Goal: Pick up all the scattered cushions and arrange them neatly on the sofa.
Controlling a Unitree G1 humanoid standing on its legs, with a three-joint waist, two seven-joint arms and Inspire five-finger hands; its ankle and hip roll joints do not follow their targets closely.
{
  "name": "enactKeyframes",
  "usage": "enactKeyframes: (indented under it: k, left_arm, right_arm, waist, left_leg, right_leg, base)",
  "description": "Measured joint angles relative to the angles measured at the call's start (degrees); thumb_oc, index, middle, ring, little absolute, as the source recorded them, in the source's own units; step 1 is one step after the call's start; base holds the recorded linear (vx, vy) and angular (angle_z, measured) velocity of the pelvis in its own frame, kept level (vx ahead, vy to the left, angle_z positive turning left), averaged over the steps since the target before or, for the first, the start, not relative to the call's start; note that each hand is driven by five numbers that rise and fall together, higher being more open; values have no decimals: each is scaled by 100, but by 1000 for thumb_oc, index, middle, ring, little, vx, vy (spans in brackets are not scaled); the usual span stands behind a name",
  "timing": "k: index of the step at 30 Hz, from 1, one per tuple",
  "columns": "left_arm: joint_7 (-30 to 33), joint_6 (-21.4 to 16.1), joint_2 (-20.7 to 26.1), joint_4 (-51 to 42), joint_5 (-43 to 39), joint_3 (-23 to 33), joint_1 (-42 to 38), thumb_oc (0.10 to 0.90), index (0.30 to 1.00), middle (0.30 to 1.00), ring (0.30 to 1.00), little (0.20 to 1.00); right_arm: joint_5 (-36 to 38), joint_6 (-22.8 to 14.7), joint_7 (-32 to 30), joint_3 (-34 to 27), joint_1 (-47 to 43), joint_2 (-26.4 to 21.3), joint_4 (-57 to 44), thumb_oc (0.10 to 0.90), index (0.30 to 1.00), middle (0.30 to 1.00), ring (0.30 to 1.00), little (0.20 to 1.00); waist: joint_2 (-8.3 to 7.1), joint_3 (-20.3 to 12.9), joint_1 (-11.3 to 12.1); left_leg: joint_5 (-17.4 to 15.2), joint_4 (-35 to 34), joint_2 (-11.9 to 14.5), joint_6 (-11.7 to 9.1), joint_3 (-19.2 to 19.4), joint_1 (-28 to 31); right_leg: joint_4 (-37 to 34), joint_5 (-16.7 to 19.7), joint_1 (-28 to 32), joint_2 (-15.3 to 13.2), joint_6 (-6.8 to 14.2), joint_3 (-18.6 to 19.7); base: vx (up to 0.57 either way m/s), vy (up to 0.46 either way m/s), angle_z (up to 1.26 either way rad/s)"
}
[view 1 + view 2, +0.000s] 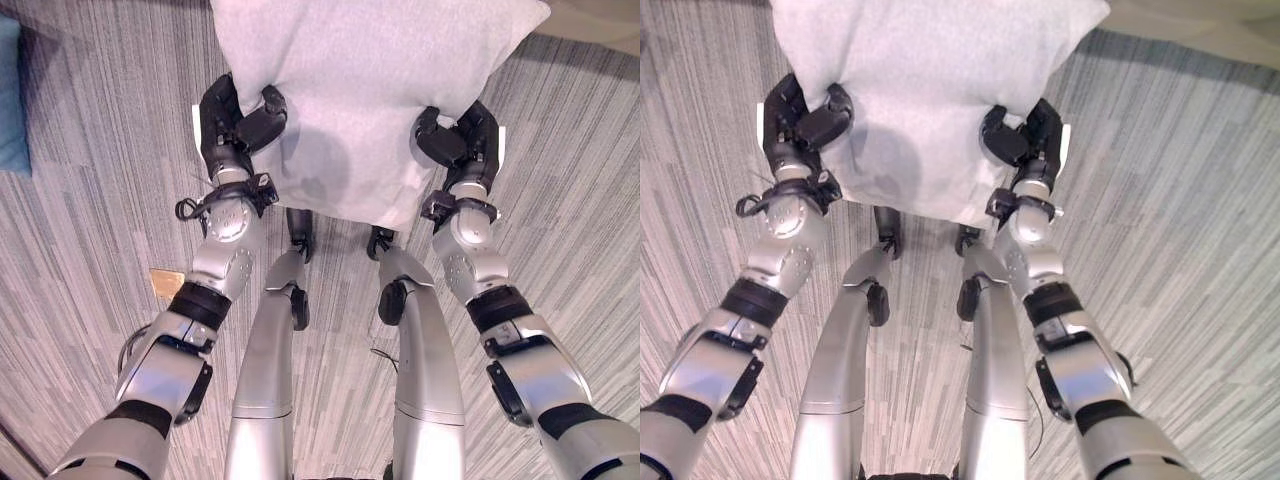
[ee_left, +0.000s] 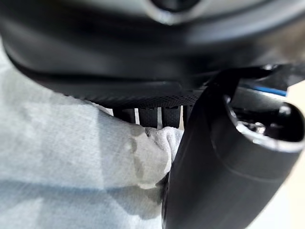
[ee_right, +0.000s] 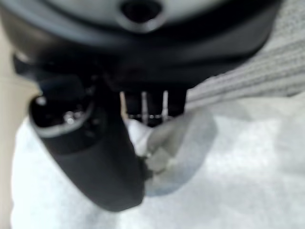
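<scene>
A large light-grey cushion (image 1: 370,90) hangs in front of me above the striped carpet, held by both hands at its left and right sides. My left hand (image 1: 235,125) is shut on the cushion's left side, thumb pressing cloth against the fingers (image 2: 150,117). My right hand (image 1: 460,135) is shut on the right side, and the right wrist view shows a fold of cushion (image 3: 176,143) pinched between thumb and fingers. The cushion (image 1: 930,90) is lifted clear of the floor, its far corners reaching the top of the eye views.
A blue cushion (image 1: 12,95) lies at the far left edge on the grey striped carpet (image 1: 90,230). A small tan tag (image 1: 166,282) lies on the carpet by my left arm. A pale beige surface (image 1: 600,25) shows at the top right.
</scene>
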Motion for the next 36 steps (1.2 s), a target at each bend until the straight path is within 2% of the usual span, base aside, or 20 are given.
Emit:
enactKeyframes:
  k: [1, 2, 3, 6, 7, 8, 9, 10, 11, 12, 15, 20, 23, 26, 28, 29, 31, 33, 35, 36]
  left_arm:
    - [-16, -2, -42, -41, 127, -16, 296, 400, 300, 300, 300, 300]
    - [-43, -77, -123, -317, 310, -67, 870, 400, 300, 300, 300, 300]
    - [-109, -126, -134, -456, 415, -62, 1021, 400, 300, 300, 300, 300]
    - [-236, -115, -101, -619, 469, 24, 1109, 400, 300, 300, 300, 300]
    - [-302, -114, -114, -644, 470, 67, 1129, 400, 300, 300, 300, 300]
    - [-385, -120, -167, -660, 473, 47, 1380, 400, 300, 300, 300, 300]
    - [-451, -211, -219, -701, 495, -22, 1746, 400, 300, 300, 300, 300]
    - [-488, -227, -207, -854, 495, -16, 1955, 400, 300, 300, 300, 300]
    - [-555, -220, -206, -1014, 482, 10, 2072, 400, 300, 300, 300, 300]
    - [-633, -213, -215, -1092, 477, 64, 2173, 400, 300, 300, 300, 300]
    - [-819, -338, -407, -1110, 480, -28, 2831, 400, 300, 300, 300, 300]
    - [-1110, -295, -220, -1113, 492, -57, 3390, 400, 300, 300, 300, 300]
    - [-1228, -296, -217, -1114, 545, -66, 3468, 400, 300, 300, 300, 300]
    - [-1332, -194, -262, -1112, 542, -66, 3798, 400, 300, 300, 300, 300]
    - [-1415, -180, -293, -1104, 550, -76, 3962, 400, 300, 300, 300, 300]
    - [-1483, -149, -314, -1096, 582, -113, 4041, 400, 300, 300, 300, 300]
    - [-1499, -151, -330, -1101, 612, -112, 4069, 400, 300, 300, 300, 300]
    - [-1497, -87, -352, -1085, 622, -94, 4127, 400, 300, 300, 300, 300]
    - [-1497, -17, -330, -1081, 620, -42, 4396, 400, 300, 300, 300, 300]
    - [-1509, 21, -338, -1083, 623, -81, 4552, 400, 300, 300, 300, 300]
  right_arm:
    - [-105, -14, 8, 27, 406, 31, -203, 400, 300, 300, 300, 300]
    - [-289, -181, 52, 27, 1079, 57, -518, 400, 300, 300, 300, 300]
    - [-363, -216, 51, -21, 1245, 50, -660, 400, 300, 300, 300, 300]
    - [-534, -137, 53, -111, 1294, -89, -962, 400, 300, 300, 300, 300]
    - [-603, -82, 56, -158, 1344, -122, -1136, 400, 300, 300, 300, 300]
    - [-738, -93, 58, -202, 1635, -90, -1295, 400, 300, 300, 300, 300]
    - [-878, -164, 65, -209, 2049, -38, -1448, 400, 300, 300, 300, 300]
    - [-949, -172, 79, -212, 2212, -64, -1586, 400, 300, 300, 300, 300]
    - [-987, -164, 158, -277, 2317, -108, -1753, 400, 300, 300, 300, 300]
    - [-1014, -121, 233, -351, 2343, -67, -1772, 400, 300, 300, 300, 300]
    - [-1045, -160, 337, -334, 3073, -13, -1909, 400, 300, 300, 300, 300]
    - [-1043, -112, 814, -430, 3737, -26, -2000, 400, 300, 300, 300, 300]
    - [-1043, -98, 943, -499, 3871, -72, -2009, 400, 300, 300, 300, 300]
    - [-1029, -40, 1116, -518, 4193, -75, -2008, 400, 300, 300, 300, 300]
    - [-1006, 17, 1228, -546, 4342, -101, -1994, 400, 300, 300, 300, 300]
    - [-993, 58, 1306, -556, 4494, -92, -1995, 400, 300, 300, 300, 300]
    - [-988, 62, 1337, -581, 4514, -95, -1995, 400, 300, 300, 300, 300]
    - [-987, 138, 1347, -603, 4510, -51, -1989, 400, 300, 300, 300, 300]
    - [-1002, 284, 1379, -526, 4560, -69, -1986, 400, 300, 300, 300, 300]
    - [-1015, 285, 1422, -495, 4684, -100, -1993, 400, 300, 300, 300, 300]
  waist:
    - [7, -167, 3]
    - [27, -800, 20]
    - [41, -890, 19]
    - [48, -700, 29]
    - [46, -351, 28]
    - [54, -301, 17]
    - [54, -750, 15]
    - [35, -875, 24]
    - [36, -845, 40]
    - [27, -589, 26]
    - [78, -1437, 27]
    - [120, -1460, 31]
    - [231, -1566, 27]
    - [212, -1568, 40]
    - [162, -1557, 104]
    - [125, -1585, 201]
    - [126, -1602, 308]
    - [122, -1604, 480]
    - [137, -1621, 535]
    - [283, -1744, 469]
  left_leg:
    - [36, -209, -17, -25, -73, 245]
    - [69, -386, -54, -65, -164, 155]
    - [70, -404, -40, -68, -186, 242]
    - [148, -640, -54, -115, -210, 779]
    - [189, -811, -59, -146, -252, 1311]
    - [263, -1119, -83, -204, -387, 1828]
    - [265, -1279, -75, -209, -483, 1877]
    - [281, -1369, -70, -229, -491, 2006]
    - [340, -1556, -55, -238, -491, 2312]
    - [466, -1875, -48, -260, -512, 2914]
    - [471, -2213, 9, -287, -681, 3309]
    - [506, -2821, 141, -330, -670, 4729]
    - [503, -2873, 167, -338, -696, 4937]
    - [496, -2495, 62, -346, -703, 5342]
    - [138, -1954, -44, -529, -730, 5206]
    - [152, -2267, -47, -540, -740, 5254]
    - [164, -2194, -36, -557, -774, 4962]
    - [243, -2152, -25, -628, -819, 4536]
    - [409, -2604, 98, -427, -751, 4901]
    - [730, -2710, 206, -321, -797, 5081]
  right_leg:
    - [-175, -2, 246, 18, 29, -51]
    - [-295, -54, 150, 33, 102, -70]
    - [-279, -57, 250, 46, 98, -91]
    - [-399, -39, 759, 12, 64, -210]
    - [-519, -43, 1282, 8, 60, -270]
    - [-771, -45, 1785, 22, 67, -361]
    - [-893, -59, 1833, 64, 90, -388]
    - [-902, -71, 1934, 69, 108, -400]
    - [-994, -88, 2207, 73, 130, -441]
    - [-1174, -48, 2757, 94, 81, -504]
    - [-1569, -135, 3200, 190, 176, -647]
    - [-2198, -132, 4632, 385, 225, -706]
    - [-2440, -79, 4965, 442, 168, -781]
    - [-2874, -6, 5807, 415, 128, -812]
    - [-3176, 46, 6255, 364, 87, -768]
    - [-3419, 69, 6547, 390, 91, -732]
    - [-3503, 18, 6637, 461, 17, -645]
    - [-3522, -7, 6714, 571, 65, -434]
    - [-3516, -56, 7009, 663, 297, -214]
    - [-3500, -185, 7169, 763, 411, -201]
  base:
    - [-26, -56, 11]
    - [-5, -89, 14]
    - [2, -155, 12]
    - [-7, -116, 6]
    - [-3, -71, 12]
    - [26, -67, 13]
    - [60, -136, 12]
    - [50, -101, 7]
    - [-31, -80, 6]
    - [-23, -25, 11]
    - [118, -69, 8]
    - [148, -65, -3]
    - [165, -57, 10]
    - [230, 5, 13]
    - [180, 37, 8]
    - [63, 40, -5]
    - [116, 68, -25]
    - [228, 105, -60]
    - [177, 74, -81]
    - [310, 174, -42]
